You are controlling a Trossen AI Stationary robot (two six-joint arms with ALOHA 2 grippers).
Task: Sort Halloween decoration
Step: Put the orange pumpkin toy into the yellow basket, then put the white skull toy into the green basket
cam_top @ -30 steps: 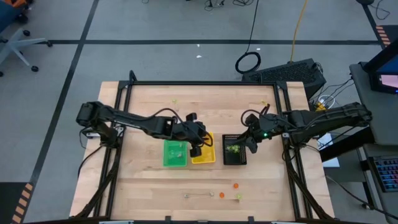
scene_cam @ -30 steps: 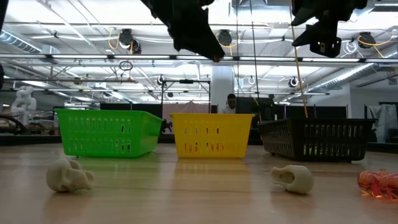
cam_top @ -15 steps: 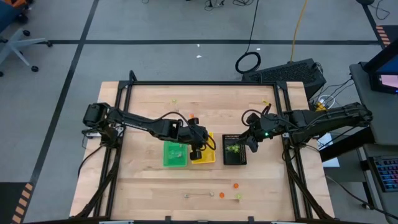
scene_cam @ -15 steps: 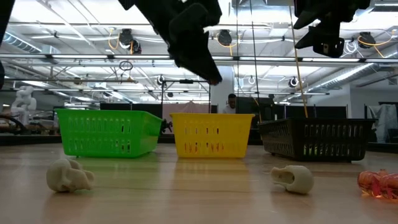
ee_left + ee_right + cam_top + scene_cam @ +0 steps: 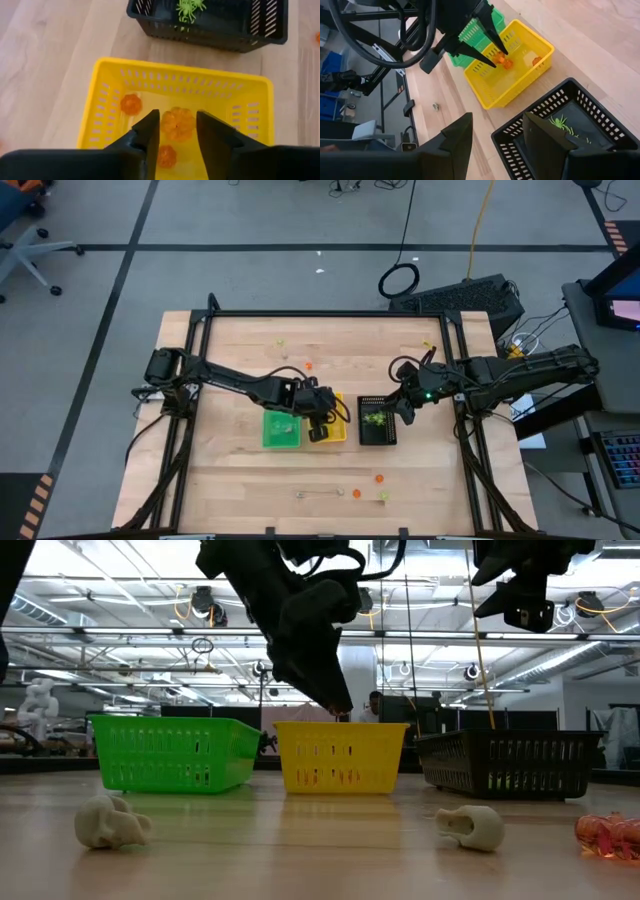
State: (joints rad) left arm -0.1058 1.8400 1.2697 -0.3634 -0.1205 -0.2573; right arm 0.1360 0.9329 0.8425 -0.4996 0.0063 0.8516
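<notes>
Left gripper (image 5: 177, 131) sits over the yellow slotted plastic tray (image 5: 109, 82), fingers parted a little, with an orange translucent pumpkin trinket (image 5: 178, 122) right between the tips. Can't tell whether it's pinched or already loose; in the right wrist view that pumpkin (image 5: 504, 62) reads as at the fingertips above the tray floor, so my guess is a release in progress. Two more orange pumpkins (image 5: 131, 104) lie on the tray floor. Risks: if the trinket sticks to a finger pad it may ride back out on retract; if it drops from height it could bounce, though the tray walls should contain it. The fingertips are close to the rim in the low view, so a sideways exit could drag the light tray across the wood table (image 5: 230, 480). Right gripper (image 5: 405, 406) hovers beside the black slotted tray (image 5: 377, 436), fingers part open, nothing in them. The high view shows leftover work: stray orange trinkets (image 5: 379, 478) near the front table edge, well apart from the trays. The low view alone shows two pale whitish skull trinkets (image 5: 110, 821) in front of the slotted trays (image 5: 170, 752). The wrist views show the yellow-green spider trinket (image 5: 561, 123) in the black tray.
</notes>
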